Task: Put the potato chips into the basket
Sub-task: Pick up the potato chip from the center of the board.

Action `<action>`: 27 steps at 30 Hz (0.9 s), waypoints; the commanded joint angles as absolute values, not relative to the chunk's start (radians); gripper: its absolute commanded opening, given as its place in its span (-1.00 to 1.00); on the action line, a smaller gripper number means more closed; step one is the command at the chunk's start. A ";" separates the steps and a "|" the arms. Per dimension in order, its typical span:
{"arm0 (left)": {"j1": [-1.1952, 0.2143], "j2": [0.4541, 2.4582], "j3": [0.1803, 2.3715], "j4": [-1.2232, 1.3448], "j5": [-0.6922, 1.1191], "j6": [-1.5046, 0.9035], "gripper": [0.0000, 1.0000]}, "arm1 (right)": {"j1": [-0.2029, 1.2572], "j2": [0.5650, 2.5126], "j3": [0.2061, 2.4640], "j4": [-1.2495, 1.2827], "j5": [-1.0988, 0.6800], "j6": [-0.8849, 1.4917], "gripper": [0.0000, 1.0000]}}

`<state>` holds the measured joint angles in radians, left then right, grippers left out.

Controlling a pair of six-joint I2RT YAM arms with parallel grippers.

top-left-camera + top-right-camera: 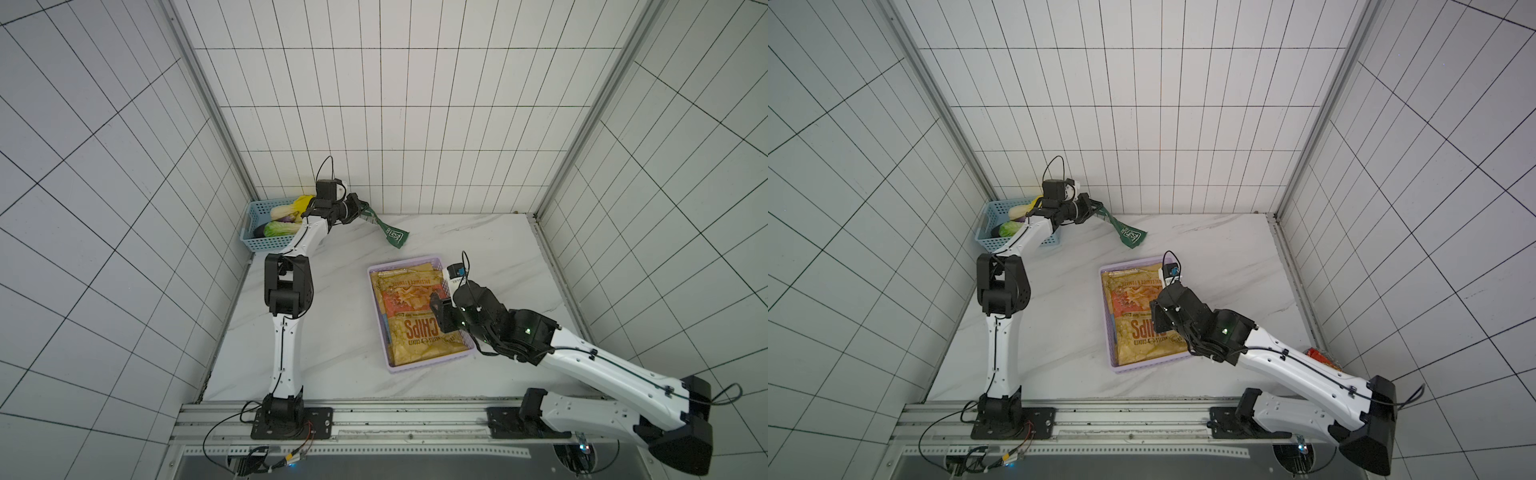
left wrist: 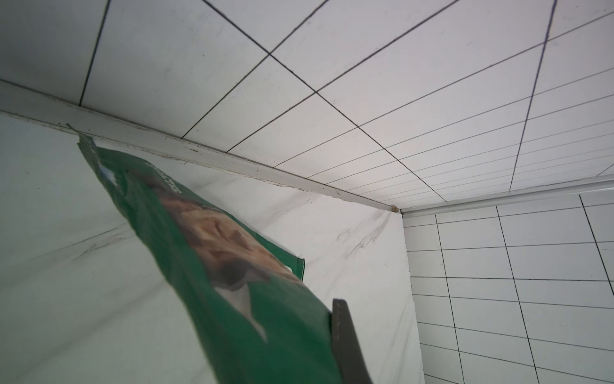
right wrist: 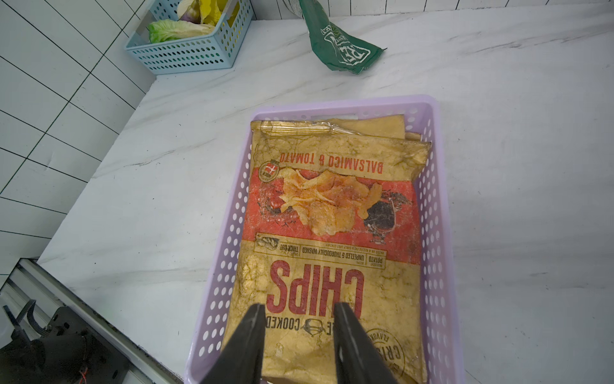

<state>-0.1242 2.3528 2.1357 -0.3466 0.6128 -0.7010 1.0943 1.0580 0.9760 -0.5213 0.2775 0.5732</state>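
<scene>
The lilac basket (image 1: 417, 365) (image 1: 1113, 362) (image 3: 342, 101) sits mid-table in both top views. A tan "CHIPS" bag (image 1: 409, 316) (image 1: 1133, 299) (image 3: 332, 216) lies flat on top inside it, with tan and blue edges showing under it. My right gripper (image 3: 299, 307) (image 1: 439, 313) hovers open over the bag's near end, with nothing between its fingers. At the back, my left gripper (image 1: 360, 208) (image 1: 1093, 208) is shut on one end of the dark green bag (image 1: 392, 235) (image 1: 1130, 237) (image 2: 232, 266) (image 3: 342, 50). The bag's free end droops to the table. One finger (image 2: 345, 339) shows beside the bag.
A blue lattice basket (image 1: 259, 241) (image 1: 984, 237) (image 3: 186, 56) with toy vegetables stands in the back left corner, just behind my left arm. Something red and orange (image 1: 1316, 355) lies at the table's right edge behind my right arm. Tiled walls close three sides.
</scene>
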 commanded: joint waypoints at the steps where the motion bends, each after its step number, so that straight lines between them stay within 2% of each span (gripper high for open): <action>1: -0.132 2.293 2.215 -0.379 0.672 -0.624 -1.00 | 1.101 1.045 0.941 -0.531 0.305 0.569 -0.24; 13: -0.154 2.214 2.376 -0.569 0.770 -0.427 -1.00 | 1.097 0.991 0.927 -0.523 0.354 0.551 -0.24; 17: -0.157 2.172 2.418 -0.616 0.811 -0.403 -1.00 | 1.080 0.965 0.911 -0.522 0.354 0.552 -0.11; 27: -0.195 2.036 2.375 -0.784 0.928 -0.325 -1.00 | 0.905 0.928 0.898 -0.482 0.149 0.551 0.01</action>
<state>-0.1738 2.0960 2.3852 -0.7330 0.8448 -0.3828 0.9440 0.9455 0.9195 -0.5060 0.2241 0.5552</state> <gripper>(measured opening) 0.048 0.501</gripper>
